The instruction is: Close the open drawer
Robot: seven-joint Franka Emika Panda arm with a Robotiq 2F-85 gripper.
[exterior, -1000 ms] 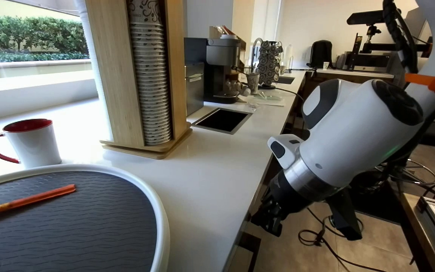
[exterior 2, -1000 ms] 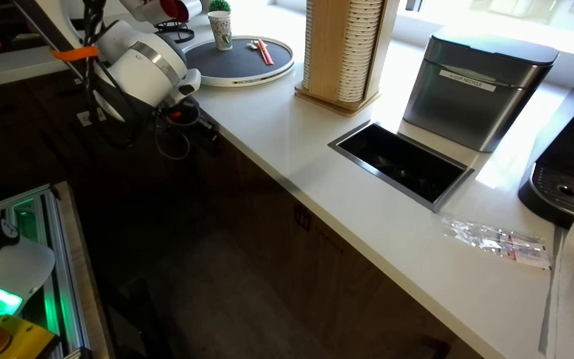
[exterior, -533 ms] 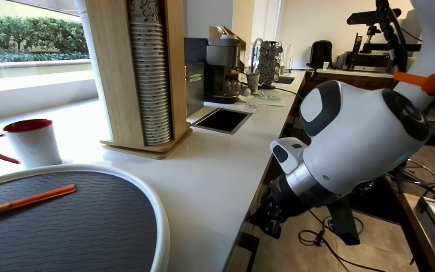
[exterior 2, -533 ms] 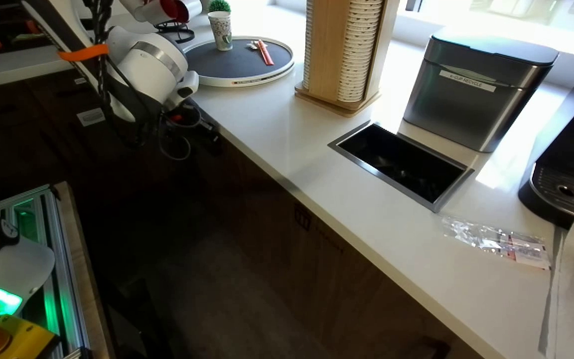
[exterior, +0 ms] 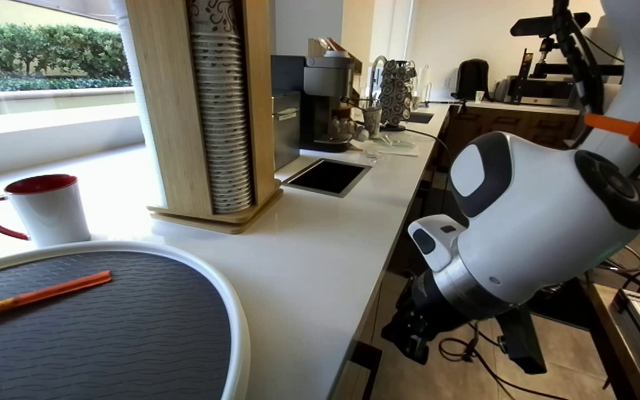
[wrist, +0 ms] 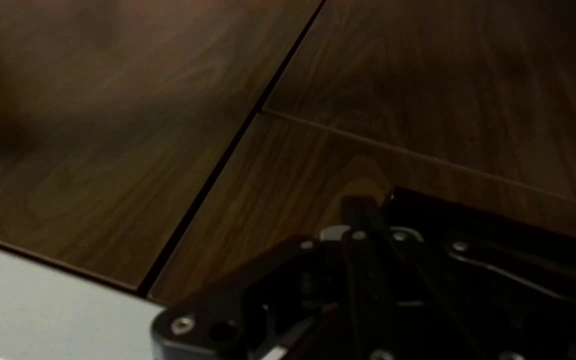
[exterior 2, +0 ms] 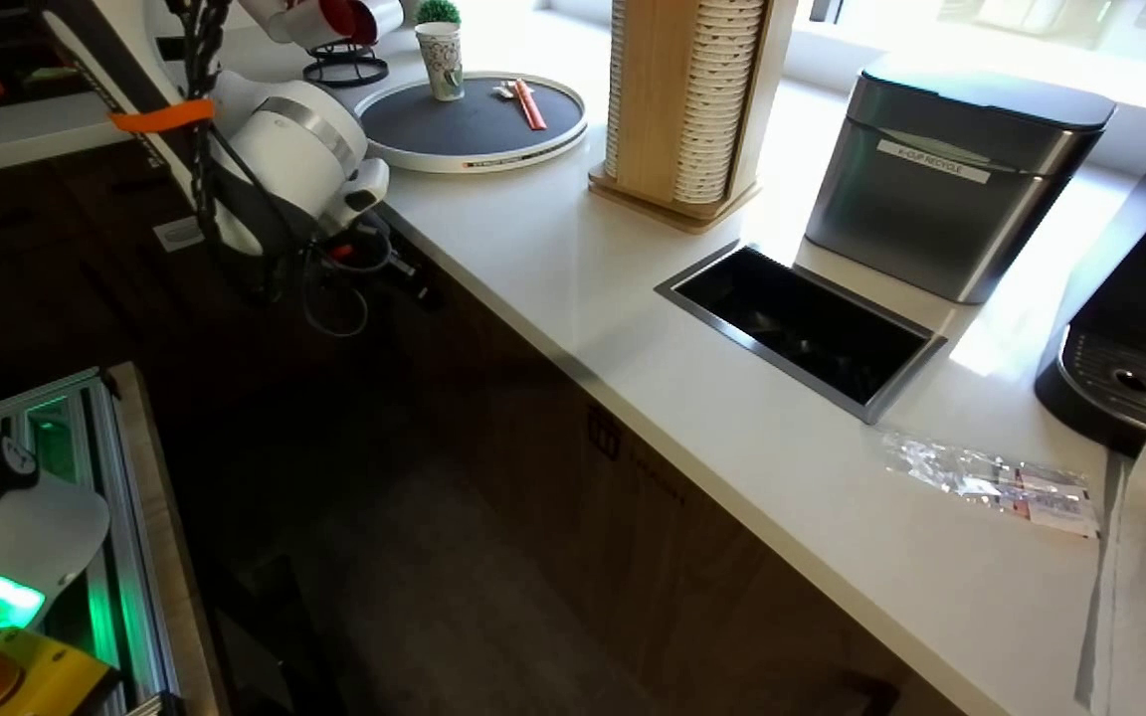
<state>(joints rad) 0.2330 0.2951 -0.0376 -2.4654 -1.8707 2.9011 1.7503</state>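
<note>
In an exterior view, note claw (exterior: 406,341) shifted right, farther from tabletop (exterior: 298,266), narrow, visibly holding nothing. See drawer (exterior: 355,380), near, apparently open, unmoved; judge push pending.

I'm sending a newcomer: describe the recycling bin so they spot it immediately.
In an exterior view, find the white counter by the window. There, between the wooden cup tower and the dark coffee machine, stands a grey metal bin. Its white label, reading K-CUP RECYCLE, sets it apart from both.
</note>
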